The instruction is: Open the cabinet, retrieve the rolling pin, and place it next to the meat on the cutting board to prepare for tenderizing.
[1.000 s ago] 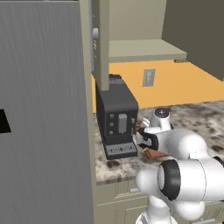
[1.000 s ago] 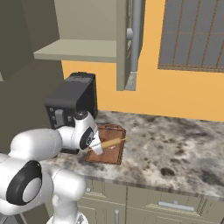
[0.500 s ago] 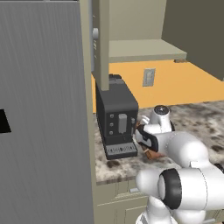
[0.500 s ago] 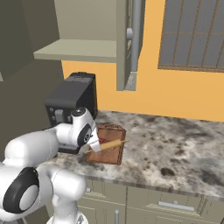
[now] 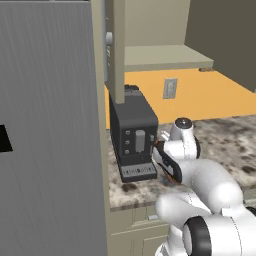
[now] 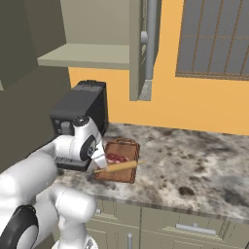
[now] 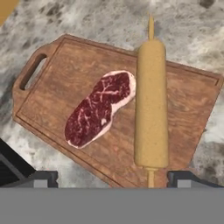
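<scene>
Placing step appeared done: pin (image 7: 151, 105) lay on the board (image 7: 65, 74) just beside the meat (image 7: 98, 108). Gripper (image 7: 111, 178) stood wide, tips either side of the pin's near handle, holding nothing. I judged next move: withdraw straight back.

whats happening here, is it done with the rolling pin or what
The arm has its tool low over the cutting board beside the coffee machine. The rolling pin lies on the board next to the meat, one end poking past the edge. The tool's fingers stand apart on either side of the pin's near handle, so it looks open and let go. The cabinet above stands open.
</scene>
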Controlling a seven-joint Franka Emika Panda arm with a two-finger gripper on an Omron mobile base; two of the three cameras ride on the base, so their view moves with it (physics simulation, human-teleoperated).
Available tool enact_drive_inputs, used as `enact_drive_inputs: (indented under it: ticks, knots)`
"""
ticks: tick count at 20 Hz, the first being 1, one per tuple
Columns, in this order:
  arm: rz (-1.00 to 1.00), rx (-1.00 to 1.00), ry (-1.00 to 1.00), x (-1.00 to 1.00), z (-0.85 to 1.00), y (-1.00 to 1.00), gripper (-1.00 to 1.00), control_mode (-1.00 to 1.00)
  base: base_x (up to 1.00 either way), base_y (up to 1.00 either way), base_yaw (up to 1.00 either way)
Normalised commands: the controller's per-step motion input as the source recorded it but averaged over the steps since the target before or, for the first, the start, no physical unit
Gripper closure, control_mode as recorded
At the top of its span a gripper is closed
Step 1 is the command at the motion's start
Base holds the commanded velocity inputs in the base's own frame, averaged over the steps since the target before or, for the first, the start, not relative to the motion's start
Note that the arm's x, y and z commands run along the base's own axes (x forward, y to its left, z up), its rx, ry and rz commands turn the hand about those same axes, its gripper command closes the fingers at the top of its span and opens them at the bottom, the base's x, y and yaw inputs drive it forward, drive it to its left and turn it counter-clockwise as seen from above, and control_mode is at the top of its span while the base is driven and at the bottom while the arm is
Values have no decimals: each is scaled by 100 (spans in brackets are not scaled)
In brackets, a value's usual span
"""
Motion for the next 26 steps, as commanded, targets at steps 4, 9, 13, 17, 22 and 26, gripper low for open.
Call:
enact_drive_inputs:
  ticks: [4, 9, 13, 17, 22, 26]
  knots:
    - [-4, 0, 0, -57, 5, 14, -100, -100, 0, 0, 0]
    - [-8, 0, 0, -75, 0, 9, -100, -100, 0, 0, 0]
    - [-10, 1, 0, -89, 0, 9, -100, -100, 0, 0, 0]
    - [-11, 0, -2, -94, 0, 9, -100, -100, 0, 0, 0]
    - [-10, 0, -11, -96, 0, 13, -100, -100, 0, 0, 0]
    - [-8, -4, -17, -93, 0, 22, -100, -100, 0, 0, 0]
